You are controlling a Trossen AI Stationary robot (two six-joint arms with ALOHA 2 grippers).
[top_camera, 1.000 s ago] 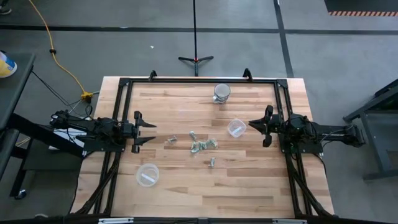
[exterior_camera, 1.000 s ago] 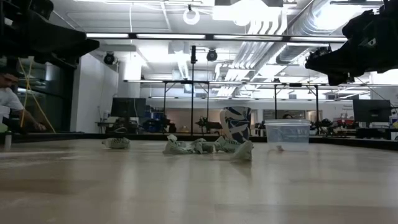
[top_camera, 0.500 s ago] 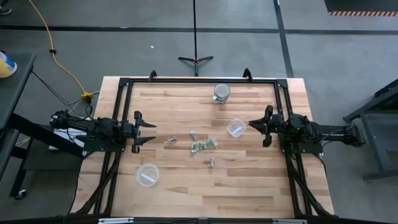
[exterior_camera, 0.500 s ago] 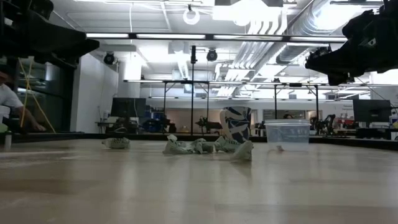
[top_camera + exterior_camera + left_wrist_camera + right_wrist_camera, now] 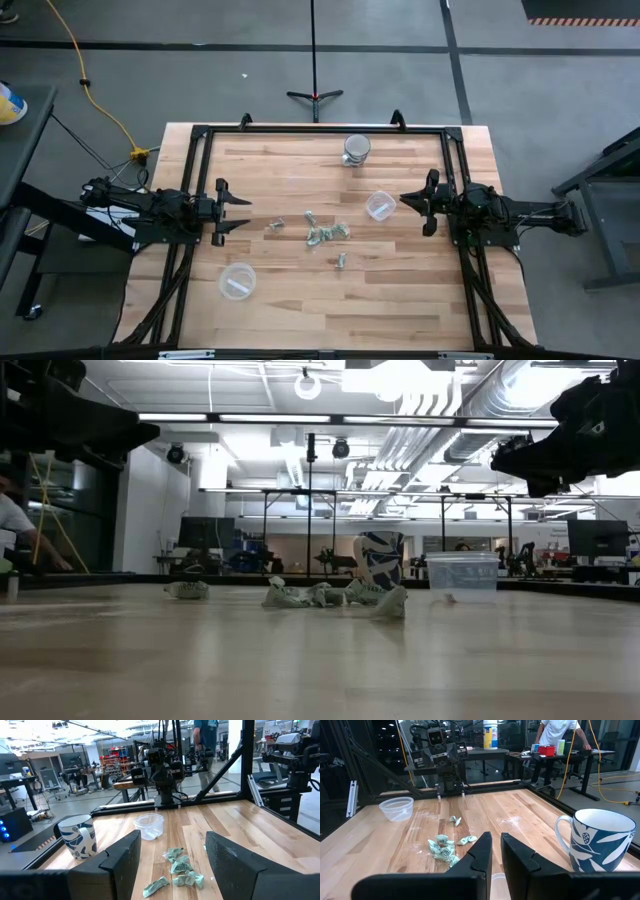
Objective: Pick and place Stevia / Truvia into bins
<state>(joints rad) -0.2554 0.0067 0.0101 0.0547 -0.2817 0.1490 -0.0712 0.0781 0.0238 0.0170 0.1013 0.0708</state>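
Note:
Several small pale green and white packets lie crumpled in a small heap near the table's middle point(image 5: 325, 234), with single ones around them point(image 5: 275, 226) point(image 5: 341, 260); they also show in the low view point(image 5: 320, 596). One clear cup point(image 5: 380, 206) stands just in front of my right gripper point(image 5: 403, 199), which hangs above the table with its fingers shut point(image 5: 496, 837). The other clear cup point(image 5: 237, 281) stands toward the near left with something white in it. My left gripper point(image 5: 243, 212) is open point(image 5: 172, 837) and hangs left of the packets, touching nothing.
A blue-and-white mug point(image 5: 356, 149) stands near the table's far edge. A black frame point(image 5: 300, 130) runs along the table's far, left and right sides. Bare wood lies along the near edge. People show in the room beyond the table.

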